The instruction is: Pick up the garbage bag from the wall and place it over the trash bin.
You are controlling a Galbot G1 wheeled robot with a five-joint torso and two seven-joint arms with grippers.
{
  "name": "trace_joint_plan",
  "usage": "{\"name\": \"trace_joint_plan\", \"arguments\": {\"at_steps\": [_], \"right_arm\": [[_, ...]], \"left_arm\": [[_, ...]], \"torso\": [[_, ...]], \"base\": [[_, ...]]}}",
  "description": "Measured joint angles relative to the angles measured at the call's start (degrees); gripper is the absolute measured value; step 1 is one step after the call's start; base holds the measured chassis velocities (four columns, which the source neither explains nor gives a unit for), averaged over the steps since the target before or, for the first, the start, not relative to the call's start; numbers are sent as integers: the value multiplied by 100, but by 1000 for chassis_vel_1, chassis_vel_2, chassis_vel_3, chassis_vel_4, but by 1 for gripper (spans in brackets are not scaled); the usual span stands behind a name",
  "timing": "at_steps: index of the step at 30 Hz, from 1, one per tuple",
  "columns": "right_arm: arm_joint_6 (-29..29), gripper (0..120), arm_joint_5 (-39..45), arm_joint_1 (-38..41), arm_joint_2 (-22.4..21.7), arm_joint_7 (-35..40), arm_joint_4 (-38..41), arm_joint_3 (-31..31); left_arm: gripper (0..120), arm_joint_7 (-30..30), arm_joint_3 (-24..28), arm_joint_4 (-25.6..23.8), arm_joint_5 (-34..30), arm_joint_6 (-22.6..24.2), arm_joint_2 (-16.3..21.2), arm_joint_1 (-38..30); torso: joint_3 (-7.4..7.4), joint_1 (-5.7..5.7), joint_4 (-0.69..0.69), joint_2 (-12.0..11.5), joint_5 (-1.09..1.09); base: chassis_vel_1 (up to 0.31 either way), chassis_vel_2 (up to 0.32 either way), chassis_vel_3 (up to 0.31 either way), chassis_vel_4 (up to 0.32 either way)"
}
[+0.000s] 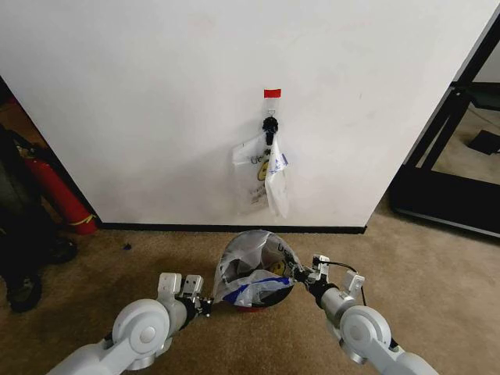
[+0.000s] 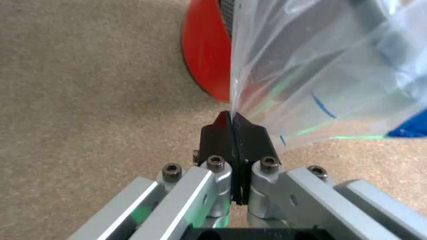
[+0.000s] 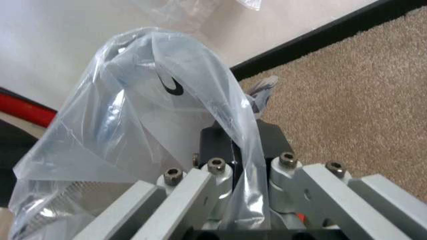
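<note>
Under the garbage bag [image 1: 254,269], the trash bin [image 1: 251,308] barely shows.

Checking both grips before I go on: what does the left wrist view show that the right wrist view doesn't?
Left wrist alone: the trash bin's red base on the carpet, and the left gripper shut on a thin edge of the garbage bag. Right wrist alone: the white wall, its black baseboard, and the right gripper shut with bag film draped over it. Both share the bag pinched between closed fingers, and the carpet.
</note>
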Motion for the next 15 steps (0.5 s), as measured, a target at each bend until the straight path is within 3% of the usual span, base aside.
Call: {"name": "trace_joint_plan", "arguments": {"at_steps": [5, 12, 15], "right_arm": [[0, 1, -18, 9, 5, 24, -15, -4], [4, 1, -114, 17, 2, 54, -134, -3], [5, 1, -131, 3, 29, 96, -166, 47]], "left_arm": [[0, 57, -37, -35, 122, -38, -7, 30], [23, 145, -221, -277, 504, -90, 160, -1], [40, 202, -267, -428, 940, -89, 314, 27]], "torso": [[0, 0, 0, 0, -1], [0, 0, -1, 0, 0], [0, 0, 0, 0, 0]], "base": [[0, 0, 0, 0], [0, 0, 0, 0], [0, 0, 0, 0]]}}
